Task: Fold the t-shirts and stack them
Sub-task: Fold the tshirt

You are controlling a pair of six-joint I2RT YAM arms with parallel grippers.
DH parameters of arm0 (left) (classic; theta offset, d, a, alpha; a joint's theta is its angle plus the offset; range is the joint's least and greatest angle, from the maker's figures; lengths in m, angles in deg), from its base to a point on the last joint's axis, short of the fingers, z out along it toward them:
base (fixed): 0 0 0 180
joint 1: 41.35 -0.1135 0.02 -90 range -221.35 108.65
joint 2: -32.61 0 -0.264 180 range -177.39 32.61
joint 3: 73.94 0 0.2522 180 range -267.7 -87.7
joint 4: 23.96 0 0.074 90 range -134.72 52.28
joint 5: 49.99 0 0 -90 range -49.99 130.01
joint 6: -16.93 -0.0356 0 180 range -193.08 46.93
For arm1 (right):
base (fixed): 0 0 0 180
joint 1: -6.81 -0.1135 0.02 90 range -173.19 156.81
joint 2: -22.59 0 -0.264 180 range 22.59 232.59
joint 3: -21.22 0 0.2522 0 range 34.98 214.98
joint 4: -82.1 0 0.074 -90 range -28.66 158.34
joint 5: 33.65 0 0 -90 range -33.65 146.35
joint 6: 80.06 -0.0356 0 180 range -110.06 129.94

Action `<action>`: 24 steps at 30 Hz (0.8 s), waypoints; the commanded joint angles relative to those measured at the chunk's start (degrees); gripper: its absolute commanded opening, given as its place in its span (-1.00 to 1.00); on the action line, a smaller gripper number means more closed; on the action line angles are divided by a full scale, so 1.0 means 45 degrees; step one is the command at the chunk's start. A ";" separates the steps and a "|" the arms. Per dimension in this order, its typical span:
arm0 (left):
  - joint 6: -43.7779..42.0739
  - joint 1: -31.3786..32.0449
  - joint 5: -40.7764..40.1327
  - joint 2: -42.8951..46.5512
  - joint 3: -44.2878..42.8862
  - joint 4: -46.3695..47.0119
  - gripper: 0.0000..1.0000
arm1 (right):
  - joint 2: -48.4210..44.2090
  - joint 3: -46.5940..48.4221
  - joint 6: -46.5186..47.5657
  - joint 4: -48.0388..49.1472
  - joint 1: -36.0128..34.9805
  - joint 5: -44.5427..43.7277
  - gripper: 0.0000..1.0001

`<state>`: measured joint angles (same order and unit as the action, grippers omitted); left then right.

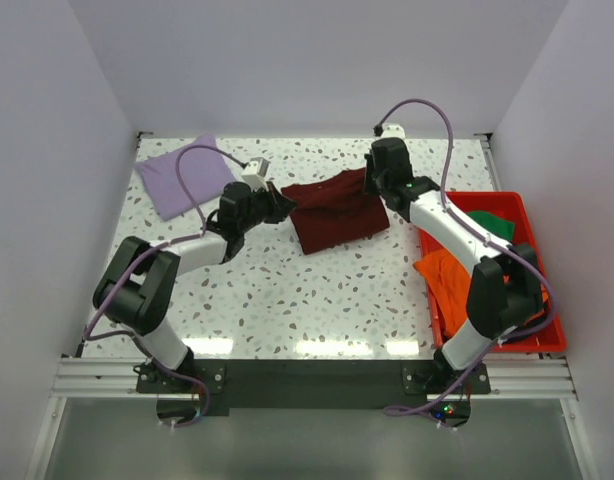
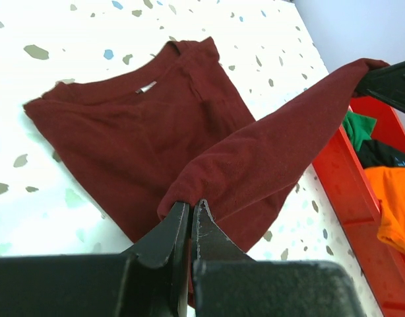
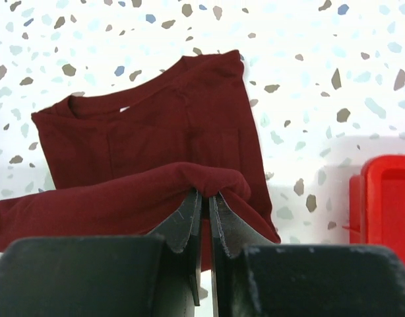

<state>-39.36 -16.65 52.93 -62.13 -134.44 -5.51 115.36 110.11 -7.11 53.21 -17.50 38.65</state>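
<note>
A dark maroon t-shirt (image 1: 335,212) lies partly folded at the middle back of the table, collar and small white tag (image 2: 147,87) showing. My left gripper (image 1: 279,204) is shut on the shirt's left end (image 2: 189,201). My right gripper (image 1: 370,181) is shut on the other end (image 3: 206,193). The lifted edge (image 2: 281,139) hangs stretched between the two above the rest of the shirt (image 3: 150,132). A lavender t-shirt (image 1: 182,175) lies folded at the back left. Orange (image 1: 452,275), green (image 1: 494,222) and black (image 2: 386,155) t-shirts sit in the bin.
A red plastic bin (image 1: 532,335) stands along the table's right side, its rim (image 3: 380,211) close to the maroon shirt. White walls close in the table on the left, back and right.
</note>
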 commanded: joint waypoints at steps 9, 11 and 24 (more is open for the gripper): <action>0.0145 -0.1213 0.1227 -0.2419 -0.2481 0.0754 -1.00 | 0.2466 0.2638 0.0510 0.1039 0.0364 -0.0013 -1.00; 0.0164 -0.1311 0.1248 -0.2754 -0.2698 0.0734 -1.00 | 0.2800 0.2970 0.0549 0.1098 0.0404 -0.0033 -1.00; 0.0047 -0.1565 0.0585 -0.4219 -0.3947 0.0617 -1.00 | 0.5066 0.4475 0.0607 0.1274 0.0716 -0.0053 -1.00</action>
<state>-39.19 -22.61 56.65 -80.07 -148.73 -5.23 137.39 126.72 -5.15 56.00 -14.94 39.35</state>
